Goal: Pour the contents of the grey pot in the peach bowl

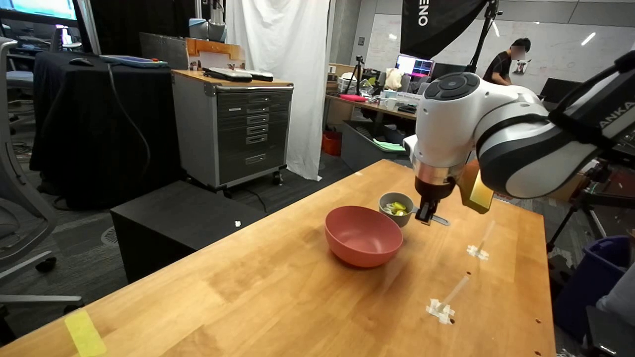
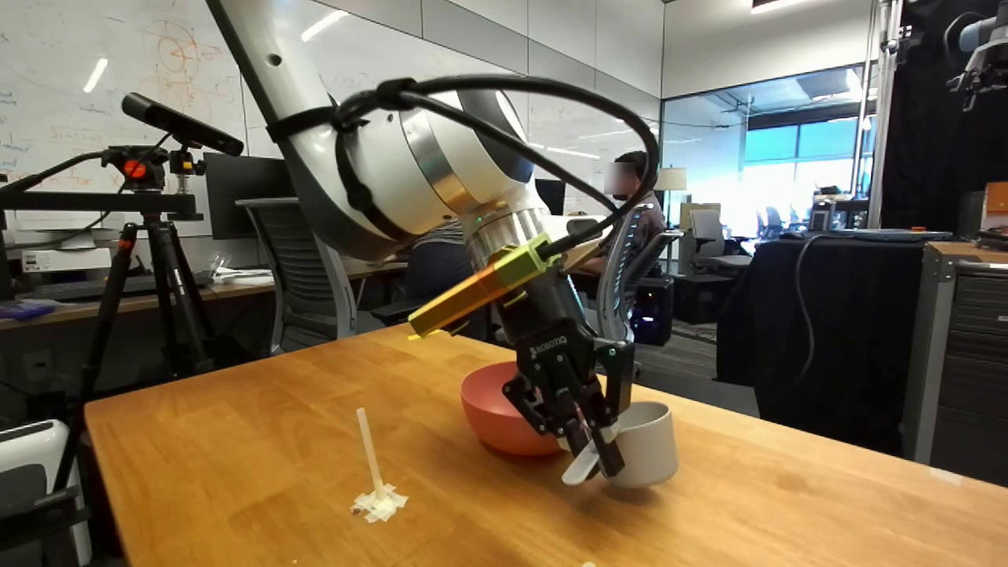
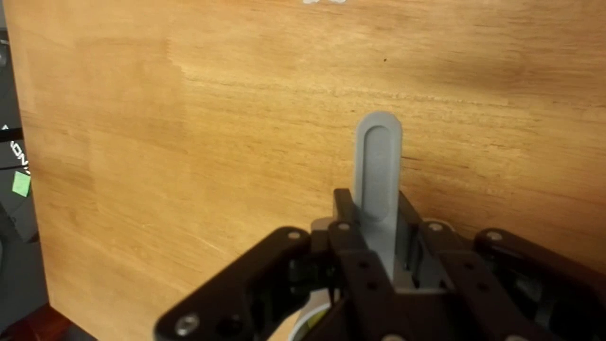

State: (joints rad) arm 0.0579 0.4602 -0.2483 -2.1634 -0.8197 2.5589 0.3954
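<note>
The grey pot (image 1: pixel 389 200) is close beside the peach bowl (image 1: pixel 364 250) in both exterior views; it also shows as a pale cup (image 2: pixel 652 450) with the bowl (image 2: pixel 498 416) behind it. The pot looks slightly tilted, with a shadow under it; I cannot tell for sure whether it touches the table. Its contents (image 1: pixel 397 209), yellow and whitish lumps, lie inside. The bowl shows no lumps inside. My gripper (image 1: pixel 426 214) is at the pot's handle. In the wrist view my fingers (image 3: pixel 375 203) press on both sides of the handle; the pot body is mostly hidden there.
The wooden table (image 1: pixel 238 302) bears two upright translucent sticks taped down, a farther one (image 1: pixel 478 252) and a nearer one (image 1: pixel 440 310). Yellow tape (image 1: pixel 85 333) lies at a table corner. A black box (image 1: pixel 183 223) stands beside the table's edge.
</note>
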